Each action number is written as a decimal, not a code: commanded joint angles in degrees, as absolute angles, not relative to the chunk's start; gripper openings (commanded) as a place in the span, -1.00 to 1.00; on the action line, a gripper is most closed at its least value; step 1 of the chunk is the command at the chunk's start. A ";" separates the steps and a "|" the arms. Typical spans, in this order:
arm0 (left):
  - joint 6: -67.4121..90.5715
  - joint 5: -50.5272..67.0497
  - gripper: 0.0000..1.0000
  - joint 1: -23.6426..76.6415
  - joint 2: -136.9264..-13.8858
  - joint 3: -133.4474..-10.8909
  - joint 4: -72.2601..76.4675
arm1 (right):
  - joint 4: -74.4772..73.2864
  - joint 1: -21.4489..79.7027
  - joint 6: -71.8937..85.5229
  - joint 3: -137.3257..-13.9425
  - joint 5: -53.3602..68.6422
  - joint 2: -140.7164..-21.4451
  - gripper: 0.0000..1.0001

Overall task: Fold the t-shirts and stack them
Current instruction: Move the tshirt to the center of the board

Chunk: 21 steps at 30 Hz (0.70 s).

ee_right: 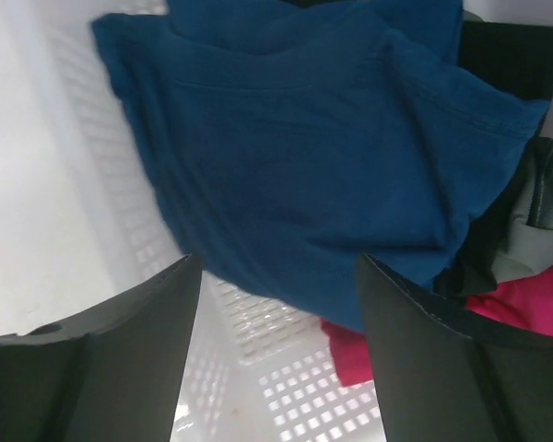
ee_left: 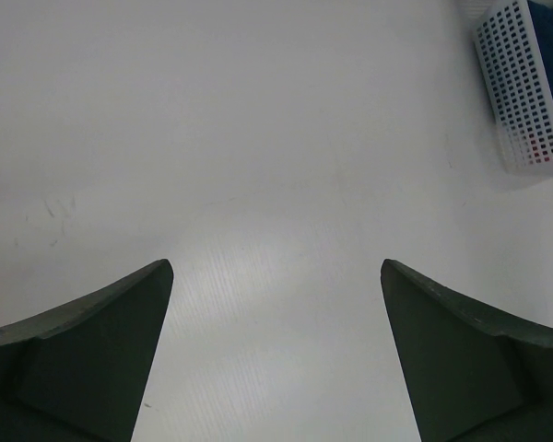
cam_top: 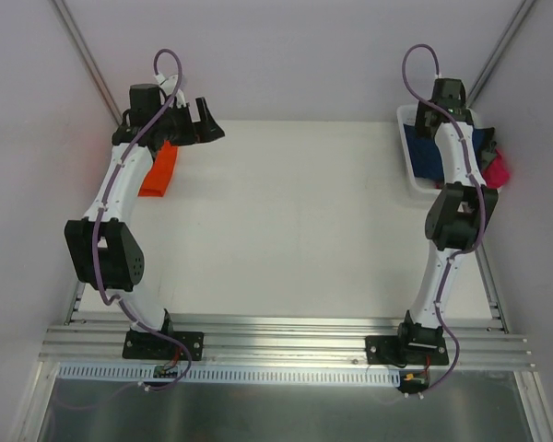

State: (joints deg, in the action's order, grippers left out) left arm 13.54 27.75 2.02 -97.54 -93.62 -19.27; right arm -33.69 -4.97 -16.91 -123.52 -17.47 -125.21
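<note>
A blue t-shirt (ee_right: 323, 157) lies bunched in a white perforated basket (ee_right: 304, 387) at the table's far right; no chest print shows. It also shows in the top view (cam_top: 426, 152). My right gripper (ee_right: 281, 258) is open and empty, hanging just above the shirt's near edge inside the basket (cam_top: 411, 175). A bright orange t-shirt (cam_top: 158, 170) lies folded into a narrow strip at the table's far left, partly under my left arm. My left gripper (ee_left: 276, 267) is open and empty above bare table, to the right of the orange shirt (cam_top: 205, 124).
The basket also holds a pink cloth (ee_right: 525, 304) and dark and grey cloth (ee_right: 535, 212). The basket shows at the upper right of the left wrist view (ee_left: 525, 83). Purple walls close in the table (cam_top: 286, 221) at the back and sides. A metal rail runs along the near edge.
</note>
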 commanded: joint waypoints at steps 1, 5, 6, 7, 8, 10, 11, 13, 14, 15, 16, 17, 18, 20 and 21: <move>8.99 35.58 0.93 1.85 -97.64 -97.82 -20.21 | -30.50 -5.89 -20.65 -126.21 -20.74 -125.86 0.42; 5.55 41.21 0.87 1.85 -97.73 -99.75 -24.68 | -28.13 -6.06 -24.25 -125.77 -23.81 -128.31 0.47; 3.97 41.83 0.84 1.85 -97.65 -100.02 -25.31 | -27.78 -6.33 -25.48 -125.95 -24.25 -129.71 0.46; 3.69 41.75 0.84 1.85 -97.82 -100.54 -26.70 | -27.69 -6.42 -25.84 -126.90 -24.95 -130.51 0.46; 3.34 41.57 0.84 1.85 -97.91 -100.81 -27.33 | -27.60 -6.50 -26.19 -127.35 -24.96 -131.21 0.47; 1.85 41.05 0.88 1.85 -98.26 -101.42 -28.65 | -27.07 -6.59 -28.02 -127.70 -24.26 -132.89 0.46; 1.24 39.04 0.94 1.85 -98.26 -101.77 -29.44 | -26.55 -6.59 -28.47 -128.23 -24.43 -133.50 0.46; -2.45 34.57 0.96 2.11 -97.91 -101.69 -29.88 | -26.19 -6.59 -29.70 -128.84 -25.05 -135.34 0.46; -3.68 31.41 0.96 2.37 -97.56 -101.69 -29.97 | -25.76 -6.59 -30.49 -129.28 -26.01 -135.87 0.46; -6.56 25.98 0.97 2.46 -97.56 -101.78 -30.06 | -25.23 -6.50 -31.19 -129.46 -26.62 -136.49 0.46; -7.98 24.10 0.98 2.46 -97.30 -102.04 -30.23 | -24.62 -6.50 -32.33 -129.64 -27.07 -137.54 0.44; -8.96 22.52 0.98 2.46 -97.21 -102.65 -30.32 | -24.17 -6.50 -33.21 -129.73 -28.03 -137.98 0.42; -10.01 19.80 0.98 2.46 -97.21 -103.18 -30.24 | -23.82 -6.59 -33.92 -129.73 -28.56 -138.51 0.34; -10.55 19.25 0.98 2.46 -97.64 -105.02 -30.32 | -22.94 -6.59 -34.89 -129.81 -30.32 -139.48 -0.12; -10.55 19.07 0.98 2.46 -97.73 -105.46 -30.32 | -22.77 -6.68 -34.89 -129.99 -30.76 -139.57 -0.32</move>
